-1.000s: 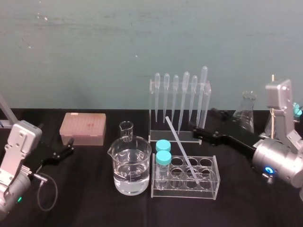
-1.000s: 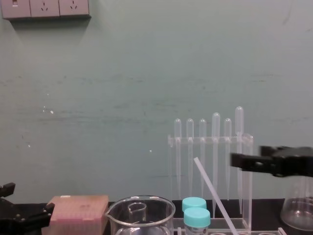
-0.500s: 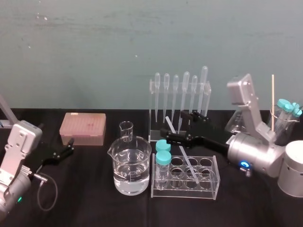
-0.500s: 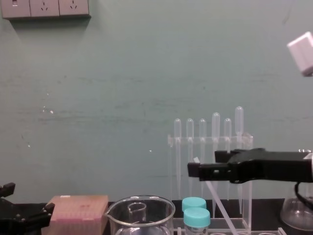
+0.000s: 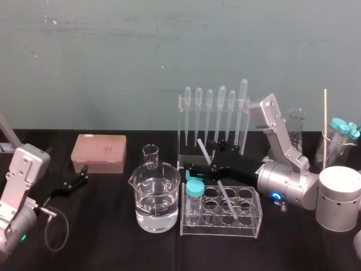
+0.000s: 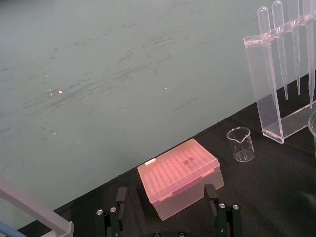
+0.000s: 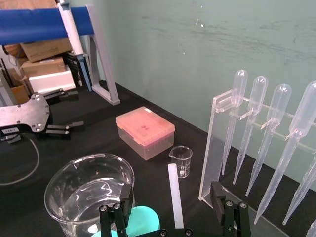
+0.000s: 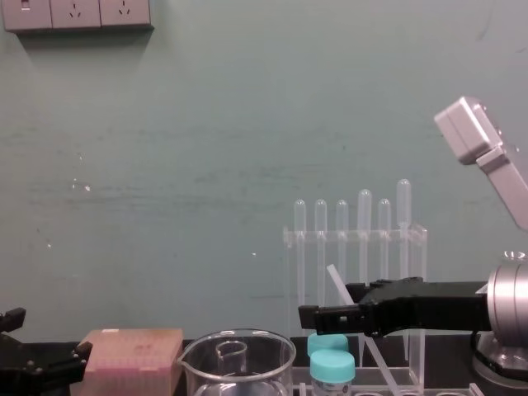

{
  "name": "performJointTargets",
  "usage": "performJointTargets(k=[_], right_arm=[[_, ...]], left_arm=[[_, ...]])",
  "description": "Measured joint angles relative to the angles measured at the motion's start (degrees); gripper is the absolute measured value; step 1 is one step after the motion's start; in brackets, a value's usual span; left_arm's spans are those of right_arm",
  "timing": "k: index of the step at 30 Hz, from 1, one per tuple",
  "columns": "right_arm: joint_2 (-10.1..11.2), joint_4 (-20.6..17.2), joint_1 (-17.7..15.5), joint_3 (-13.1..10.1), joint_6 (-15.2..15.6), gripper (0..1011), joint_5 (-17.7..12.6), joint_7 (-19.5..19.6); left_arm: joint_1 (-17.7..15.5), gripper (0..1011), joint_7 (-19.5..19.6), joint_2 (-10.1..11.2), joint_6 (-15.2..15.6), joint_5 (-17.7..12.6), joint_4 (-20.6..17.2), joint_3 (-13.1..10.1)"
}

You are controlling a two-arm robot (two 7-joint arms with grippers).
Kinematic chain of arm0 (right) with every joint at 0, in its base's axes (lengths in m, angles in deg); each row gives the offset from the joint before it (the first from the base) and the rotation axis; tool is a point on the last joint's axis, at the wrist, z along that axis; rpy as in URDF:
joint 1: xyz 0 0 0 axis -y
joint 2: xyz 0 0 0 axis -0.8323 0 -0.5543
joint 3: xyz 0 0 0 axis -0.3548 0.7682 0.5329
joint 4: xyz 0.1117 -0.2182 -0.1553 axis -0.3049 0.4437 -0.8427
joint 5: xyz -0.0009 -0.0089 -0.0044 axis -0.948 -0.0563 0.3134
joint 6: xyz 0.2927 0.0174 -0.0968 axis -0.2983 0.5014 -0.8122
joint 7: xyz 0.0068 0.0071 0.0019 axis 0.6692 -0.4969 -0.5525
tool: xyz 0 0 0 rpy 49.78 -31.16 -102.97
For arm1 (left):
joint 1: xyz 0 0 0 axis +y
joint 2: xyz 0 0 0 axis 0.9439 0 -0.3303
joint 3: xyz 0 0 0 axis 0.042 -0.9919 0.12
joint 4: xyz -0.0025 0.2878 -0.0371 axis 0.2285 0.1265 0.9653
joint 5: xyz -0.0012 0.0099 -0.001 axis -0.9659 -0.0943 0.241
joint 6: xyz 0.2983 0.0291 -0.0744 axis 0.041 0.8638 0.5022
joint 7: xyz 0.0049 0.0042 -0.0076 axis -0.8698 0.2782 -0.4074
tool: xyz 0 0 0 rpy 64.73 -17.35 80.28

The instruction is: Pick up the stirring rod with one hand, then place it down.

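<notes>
The stirring rod [image 5: 202, 151] is a thin translucent-white stick leaning in the clear test tube rack [image 5: 248, 224], its upper end tilted toward the pipette stand. My right gripper [image 5: 204, 158] reaches in from the right at the rod's upper part. In the right wrist view the rod [image 7: 173, 197] rises between the two black fingers [image 7: 124, 202], which stand wide apart with a gap on each side, so the right gripper [image 7: 171, 190] is open. In the chest view the right gripper [image 8: 326, 304] crosses the rod [image 8: 337, 282]. My left gripper [image 5: 73, 182] rests open at the far left.
A large beaker of water [image 5: 157, 203] and a small beaker [image 5: 150, 156] stand left of the rack. Teal-capped tubes [image 5: 194, 189] sit in the rack's left end. The pipette stand [image 5: 214, 116] is just behind. A pink tip box [image 5: 98, 152] lies at the back left, a flask [image 5: 296, 129] at the right.
My right arm has swung in from the right and lowered, bringing its open fingers to either side of the rod. The rod and left arm have not moved.
</notes>
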Motion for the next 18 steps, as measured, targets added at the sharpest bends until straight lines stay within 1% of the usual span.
performJointTargets(k=[2, 10, 18], right_arm=[[-0.19, 0.36, 0.07, 0.08, -0.2, 1003, 0.54, 0.0], [-0.17, 0.35, 0.07, 0.08, -0.2, 995, 0.5, 0.0], [-0.14, 0.32, 0.06, 0.05, -0.17, 820, 0.35, 0.0]], left_arm=[[0.0, 1000, 0.0, 0.0, 0.0, 0.0, 0.0, 0.0], [0.0, 1000, 0.0, 0.0, 0.0, 0.0, 0.0, 0.0], [0.0, 1000, 0.0, 0.0, 0.0, 0.0, 0.0, 0.0]])
